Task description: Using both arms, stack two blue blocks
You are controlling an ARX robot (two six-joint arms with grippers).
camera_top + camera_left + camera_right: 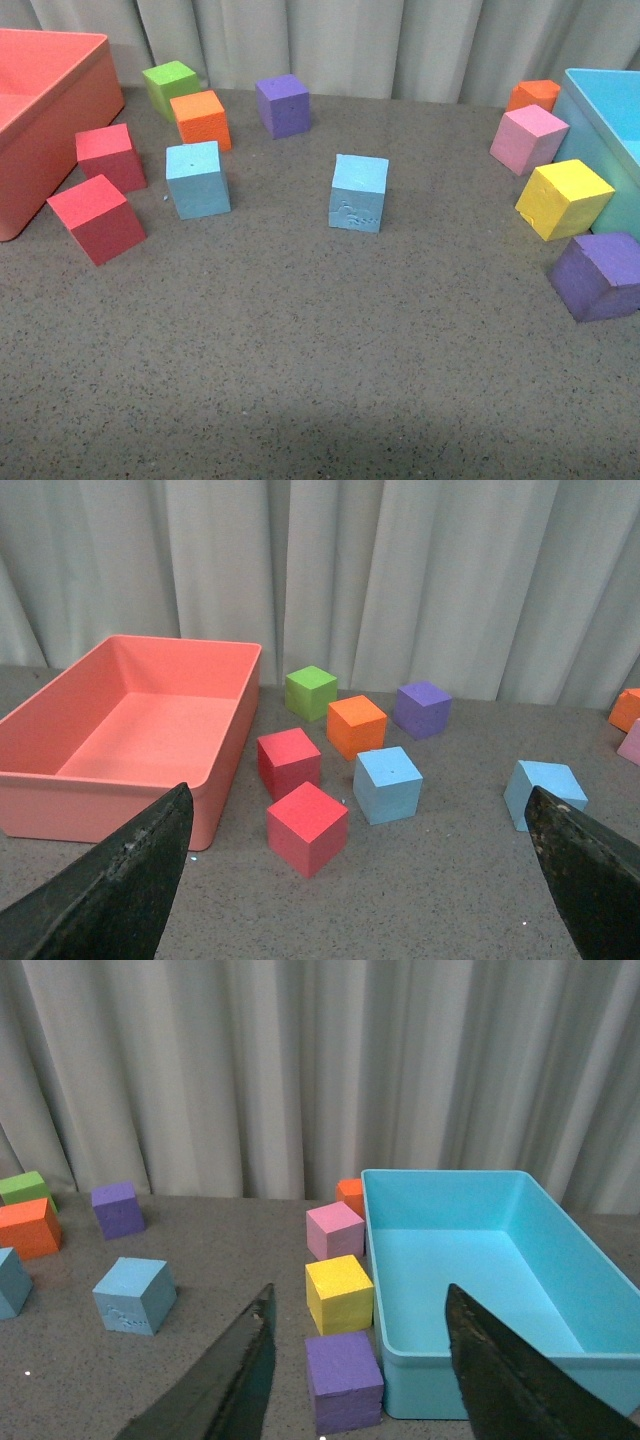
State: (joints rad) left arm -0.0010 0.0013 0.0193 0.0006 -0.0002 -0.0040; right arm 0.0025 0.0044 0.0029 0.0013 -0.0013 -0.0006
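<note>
Two sky-blue blocks stand apart on the grey table. The smooth one (198, 178) is left of centre, beside the red cubes. The one with a scuffed front face (358, 192) is near the middle. Neither arm shows in the front view. My left gripper (358, 795) is open and empty, back from the table's objects, with the smooth block (387, 784) and the scuffed block (545, 792) ahead of it. My right gripper (359, 1290) is open and empty, with the scuffed block (134, 1295) off to one side and the smooth block (10, 1282) at the frame edge.
A red bin (50, 110) stands at the far left and a light-blue bin (610, 120) at the far right. Two red cubes (97, 217), a green (170, 87), orange (200, 119) and purple cube (283, 104) lie left. Pink (528, 138), yellow (563, 198) and purple (598, 275) cubes line the blue bin.
</note>
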